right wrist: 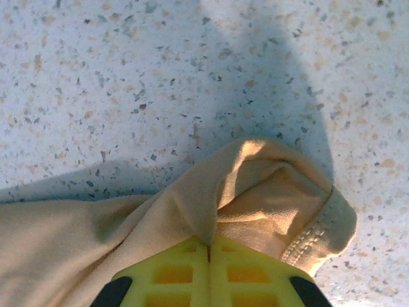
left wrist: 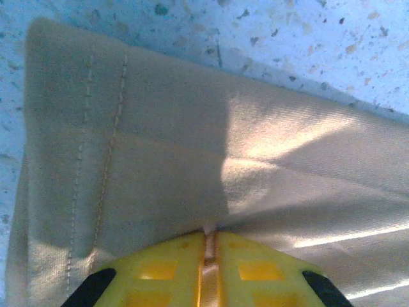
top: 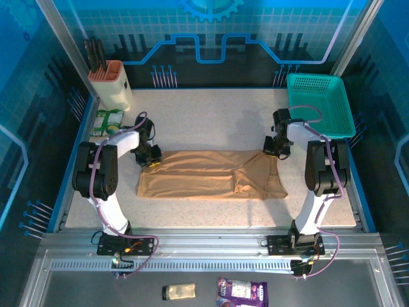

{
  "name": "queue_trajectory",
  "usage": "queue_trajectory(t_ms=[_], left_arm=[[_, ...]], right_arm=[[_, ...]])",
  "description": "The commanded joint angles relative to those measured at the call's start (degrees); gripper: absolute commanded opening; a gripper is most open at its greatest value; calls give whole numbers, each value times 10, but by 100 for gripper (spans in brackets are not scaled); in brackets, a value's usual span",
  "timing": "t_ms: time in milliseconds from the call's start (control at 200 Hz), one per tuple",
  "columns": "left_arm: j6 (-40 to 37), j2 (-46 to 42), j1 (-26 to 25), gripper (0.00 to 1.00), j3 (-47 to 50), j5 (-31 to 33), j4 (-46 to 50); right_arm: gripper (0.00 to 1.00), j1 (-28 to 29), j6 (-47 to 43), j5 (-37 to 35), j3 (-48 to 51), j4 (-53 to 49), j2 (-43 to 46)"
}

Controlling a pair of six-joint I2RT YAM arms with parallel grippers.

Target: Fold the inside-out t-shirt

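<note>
The inside-out t-shirt (top: 211, 174) lies in the middle of the speckled table (top: 211, 121), folded into a long tan band that runs from 9 o'clock to 3 o'clock, with a rumpled ridge toward its right end. The left fingers (top: 150, 158) are down on the band's 10 o'clock corner, and the right fingers (top: 278, 148) are down on its 2 o'clock corner. Seen from the left wrist, the yellow fingers (left wrist: 166, 272) are drawn narrow with a thin fold of the shirt (left wrist: 160, 147) pinched between them. A double line of stitching runs down the cloth to the 9 o'clock side, and bare table (left wrist: 287, 32) shows along the top at 12 o'clock. Seen from the right wrist, the yellow fingers (right wrist: 172, 275) are pressed together on a raised peak of the shirt (right wrist: 243, 192). A stitched hem curls over at 4 o'clock, and the table (right wrist: 128, 77) is bare beyond it. A teal basket (top: 319, 102) sits at the table's 1 o'clock corner. A knife block (top: 112, 80) stands at 11 o'clock with a green packet (top: 107, 121) just in front of it. On the grey ledge at 6 o'clock lie a small bottle (top: 179, 292) and a purple packet (top: 243, 292).
</note>
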State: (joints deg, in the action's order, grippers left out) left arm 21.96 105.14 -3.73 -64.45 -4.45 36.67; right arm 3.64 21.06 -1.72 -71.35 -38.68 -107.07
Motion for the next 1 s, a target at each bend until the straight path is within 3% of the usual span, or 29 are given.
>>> queue_trajectory(t_ms=[0, 480, 715, 881, 996], left_arm=[[-12, 25, 12, 15, 11, 18, 4], [1, -7, 35, 15, 39, -6, -9], [9, -79, 35, 25, 10, -32, 11], [3, -111, 34, 27, -14, -20, 44], [2, -101, 30, 20, -21, -32, 47]], right_arm=[[0, -14, -4, -26, -9, -12, -2], [0, -49, -16, -14, -6, -8, -6], [27, -22, -4, -11, -18, -55, 68], [31, 21, 15, -25, -4, -93, 123], [32, 66, 35, -18, 20, -102, 150]])
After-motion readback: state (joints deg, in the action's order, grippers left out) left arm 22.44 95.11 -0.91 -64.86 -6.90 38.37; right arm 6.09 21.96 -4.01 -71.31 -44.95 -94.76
